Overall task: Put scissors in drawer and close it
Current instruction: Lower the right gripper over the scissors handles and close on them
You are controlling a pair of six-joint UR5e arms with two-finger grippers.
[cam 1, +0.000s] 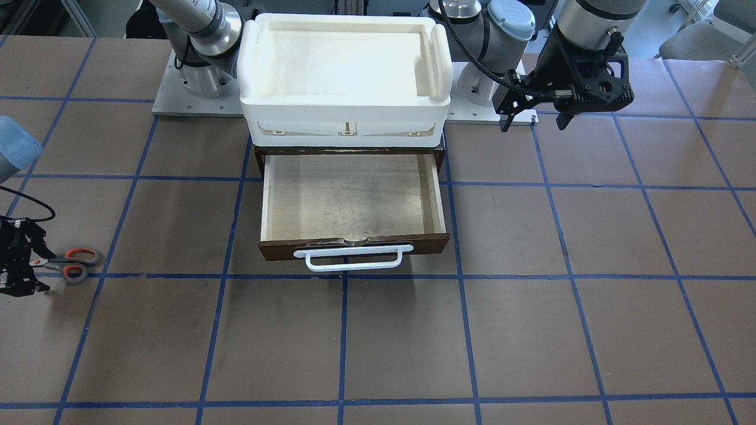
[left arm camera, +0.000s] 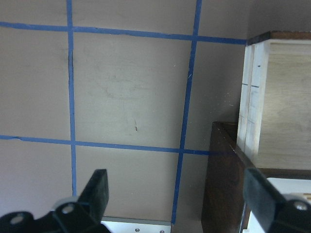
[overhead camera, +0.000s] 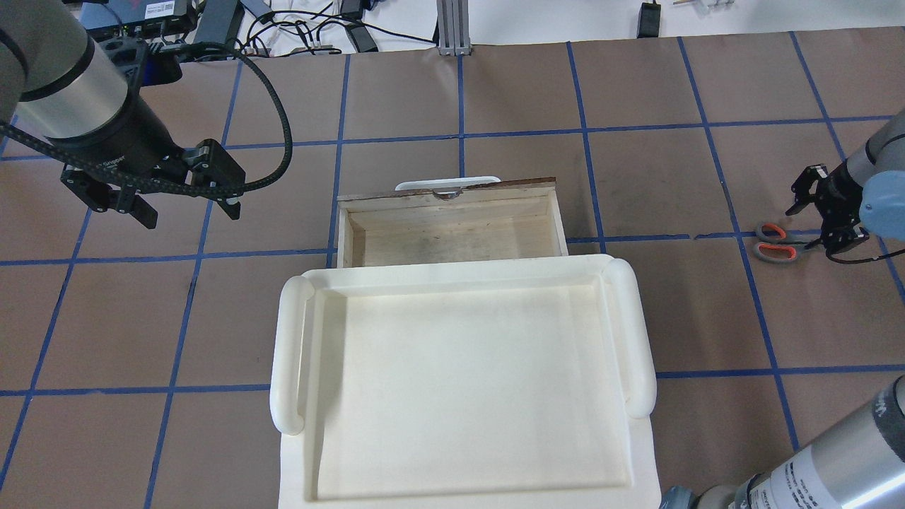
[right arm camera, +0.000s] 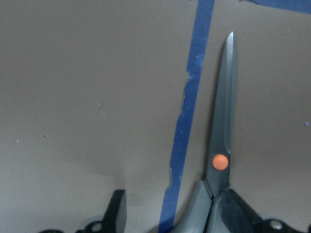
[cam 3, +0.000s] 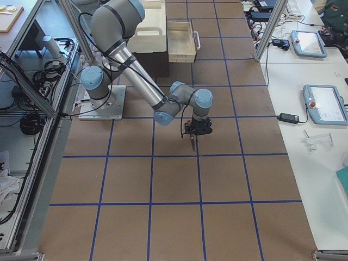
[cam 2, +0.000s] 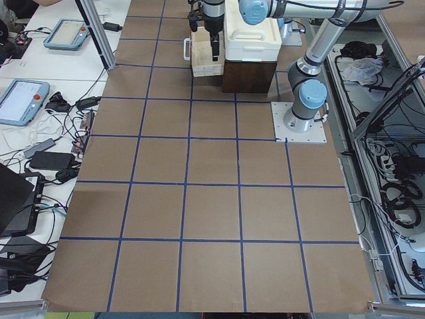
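Orange-and-grey-handled scissors [cam 1: 71, 264] lie flat on the tabletop [cam 1: 531, 324], well out from the drawer [cam 1: 354, 198]; your right tool [cam 1: 32, 264] straddles the blades, released, gripping nothing. Left tool [overhead camera: 187, 208] hangs released, empty, beside the drawer's other side. Risk: the blades look off-centre between the fingers, so closing may skid or spin them.

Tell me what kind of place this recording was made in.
Probably a robotics lab work cell: the brown paper-covered table gridded with blue tape, grey-blue handheld control tablets on white side benches, and tangled black cables alongside.
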